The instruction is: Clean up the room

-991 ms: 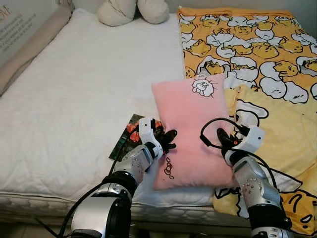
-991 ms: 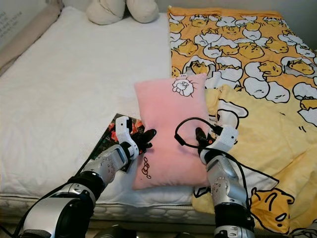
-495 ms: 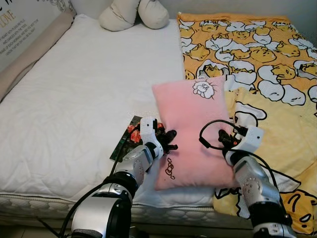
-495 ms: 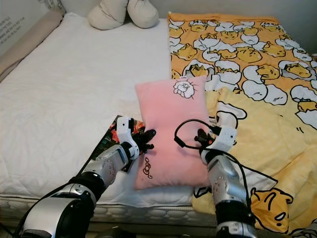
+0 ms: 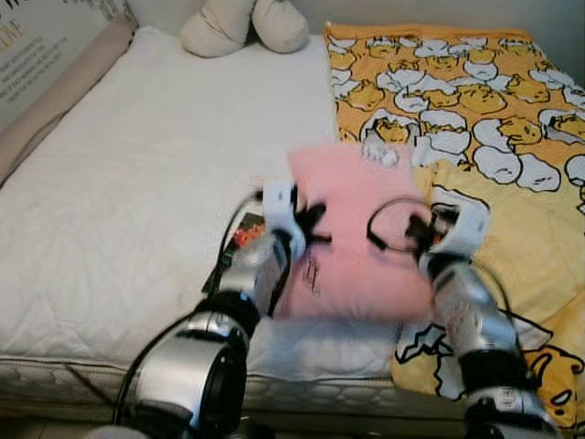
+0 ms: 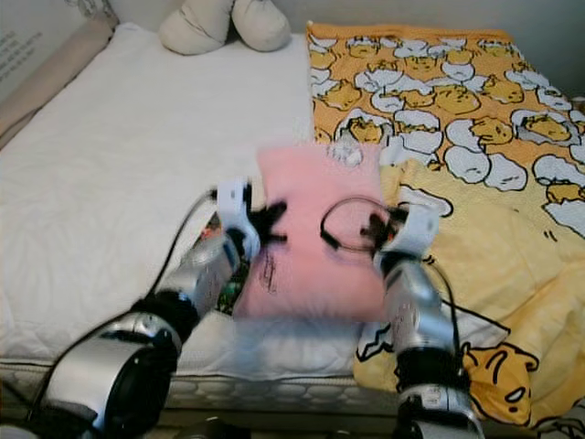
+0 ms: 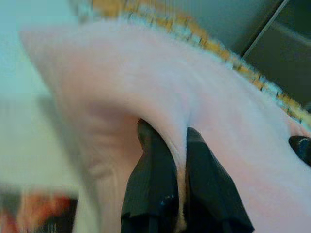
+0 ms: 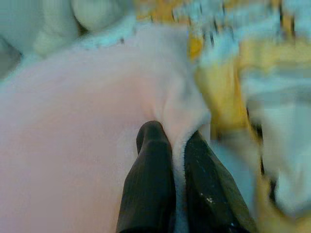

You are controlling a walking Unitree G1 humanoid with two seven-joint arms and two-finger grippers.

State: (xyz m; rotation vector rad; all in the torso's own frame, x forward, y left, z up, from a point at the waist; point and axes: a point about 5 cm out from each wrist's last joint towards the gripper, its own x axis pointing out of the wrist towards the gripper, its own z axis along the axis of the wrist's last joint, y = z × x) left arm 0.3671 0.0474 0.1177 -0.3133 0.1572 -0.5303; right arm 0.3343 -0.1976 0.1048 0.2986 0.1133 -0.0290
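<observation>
— Where's the pink pillow (image 5: 356,229)?
— Near the bed's (image 5: 137,183) front edge. The left end effector (image 7: 176,160) pinches its left side, the right end effector (image 8: 174,145) its right.
— Farther back?
— Yellow blanket (image 5: 457,91), white cushions (image 5: 242,23).

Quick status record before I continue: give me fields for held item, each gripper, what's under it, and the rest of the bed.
held item: pink pillow, blurred, pinched at both side edges
left gripper: shut on a fold of the pillow's left edge
right gripper: shut on a fold of the pillow's right edge
under pillow: white mattress; a magazine lies by the left arm
right half of bed: yellow cartoon-print blanket
head of bed: cream cushions
</observation>
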